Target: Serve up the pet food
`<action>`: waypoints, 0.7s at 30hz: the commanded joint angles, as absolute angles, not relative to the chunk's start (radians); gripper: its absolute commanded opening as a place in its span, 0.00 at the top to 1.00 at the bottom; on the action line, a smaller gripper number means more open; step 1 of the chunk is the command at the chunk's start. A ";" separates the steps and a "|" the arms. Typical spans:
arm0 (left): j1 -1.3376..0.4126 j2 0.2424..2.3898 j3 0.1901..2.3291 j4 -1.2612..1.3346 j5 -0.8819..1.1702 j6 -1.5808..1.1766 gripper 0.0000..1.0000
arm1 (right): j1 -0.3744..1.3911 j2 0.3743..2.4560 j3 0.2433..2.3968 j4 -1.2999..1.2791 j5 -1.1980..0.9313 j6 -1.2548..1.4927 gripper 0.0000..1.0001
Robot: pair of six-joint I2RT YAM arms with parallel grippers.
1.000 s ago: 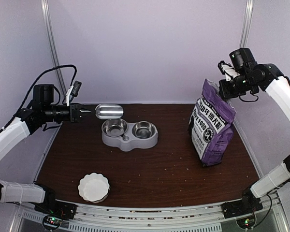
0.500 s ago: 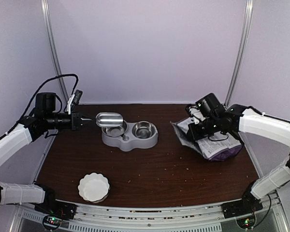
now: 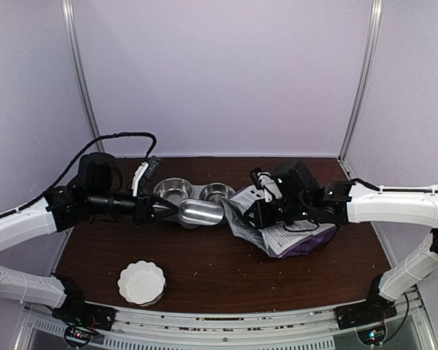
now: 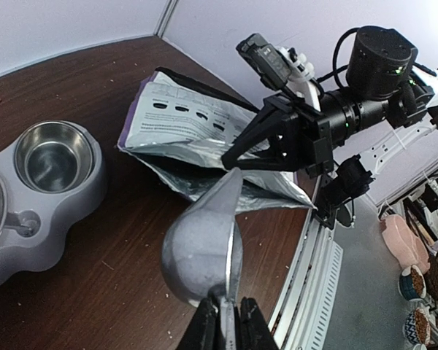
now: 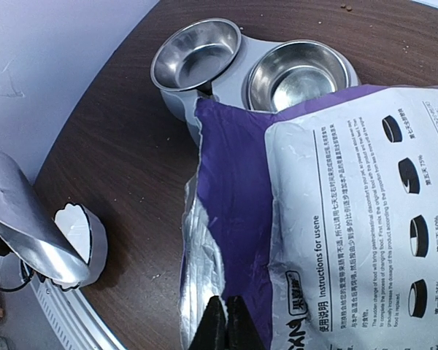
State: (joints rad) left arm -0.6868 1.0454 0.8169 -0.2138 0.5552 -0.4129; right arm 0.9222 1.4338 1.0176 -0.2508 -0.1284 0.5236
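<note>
The pet food is hidden; no heap of kibble shows on the table. The purple-and-white bag [image 3: 292,235] lies on its side, its silver-lined mouth facing left. My right gripper [image 3: 259,217] is shut on the bag's torn mouth edge, as the right wrist view [image 5: 217,321] shows on the bag [image 5: 336,219]. My left gripper [image 3: 168,211] is shut on the handle of the metal scoop [image 3: 201,212]. In the left wrist view my left gripper [image 4: 227,324] holds the scoop [image 4: 204,248] with its tip at the bag's mouth [image 4: 204,182]. The scoop's inside is not visible.
A grey double-bowl feeder [image 3: 197,191] stands behind the scoop, both steel bowls empty [image 5: 233,80]. A white scalloped dish [image 3: 141,283] sits at the front left and shows in the right wrist view [image 5: 77,230]. Small crumbs dot the brown table.
The right arm brought the bag down from upright onto its side and shifted it left toward the middle. The left arm carried the scoop right, in front of the feeder, to the bag's mouth.
</note>
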 commanded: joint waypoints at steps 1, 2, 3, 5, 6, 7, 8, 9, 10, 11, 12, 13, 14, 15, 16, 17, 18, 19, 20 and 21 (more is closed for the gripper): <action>-0.737 1.084 0.783 -0.001 0.499 -0.523 1.00 | 0.955 1.442 1.019 -0.144 -0.123 0.560 1.00; -0.746 1.098 0.777 0.023 0.499 -0.533 1.00 | 0.961 1.445 1.022 -0.148 -0.122 0.561 1.00; -0.755 1.116 0.778 0.034 0.496 -0.539 1.00 | 0.966 1.448 1.027 -0.148 -0.118 0.559 1.00; -0.768 1.157 0.791 0.029 0.493 -0.545 1.00 | 0.979 1.449 1.039 -0.155 -0.102 0.556 1.00; -0.776 1.178 0.797 0.031 0.488 -0.548 1.00 | 0.985 1.447 1.044 -0.160 -0.087 0.553 1.00; -0.786 1.196 0.803 0.036 0.482 -0.552 1.00 | 0.991 1.444 1.048 -0.164 -0.077 0.549 1.00; -0.797 1.212 0.810 0.045 0.478 -0.554 1.00 | 0.997 1.442 1.053 -0.167 -0.069 0.545 1.00; -0.809 1.231 0.818 0.052 0.470 -0.555 1.00 | 1.004 1.441 1.057 -0.171 -0.057 0.539 1.00; -0.823 1.250 0.834 0.050 0.459 -0.555 1.00 | 1.010 1.438 1.060 -0.177 -0.040 0.534 1.00; -0.833 1.269 0.847 0.041 0.448 -0.554 1.00 | 1.017 1.434 1.066 -0.187 -0.018 0.529 1.00; -0.841 1.289 0.861 0.030 0.435 -0.555 1.00 | 1.023 1.430 1.068 -0.197 -0.001 0.525 1.00; -0.847 1.306 0.873 0.021 0.421 -0.554 1.00 | 1.028 1.424 1.073 -0.204 0.011 0.519 1.00; -0.854 1.323 0.882 0.017 0.407 -0.557 1.00 | 1.033 1.417 1.077 -0.209 0.023 0.512 1.00; -0.862 1.338 0.892 0.015 0.389 -0.561 1.00 | 1.040 1.410 1.081 -0.214 0.031 0.506 1.00; -0.870 1.357 0.904 0.017 0.374 -0.562 1.00 | 1.046 1.406 1.087 -0.220 0.039 0.499 1.00; -0.880 1.374 0.919 0.017 0.355 -0.561 1.00 | 1.051 1.404 1.093 -0.222 0.047 0.496 1.00; -0.891 1.389 0.937 0.017 0.330 -0.558 1.00 | 1.055 1.404 1.097 -0.222 0.050 0.494 1.00; -0.904 1.409 0.956 0.016 0.307 -0.551 1.00 | 1.059 1.404 1.100 -0.223 0.053 0.491 1.00; -0.916 1.430 0.978 0.012 0.281 -0.545 1.00 | 1.062 1.404 1.104 -0.224 0.060 0.491 1.00; -0.930 1.452 0.998 0.007 0.254 -0.537 1.00 | 1.066 1.403 1.108 -0.225 0.071 0.488 1.00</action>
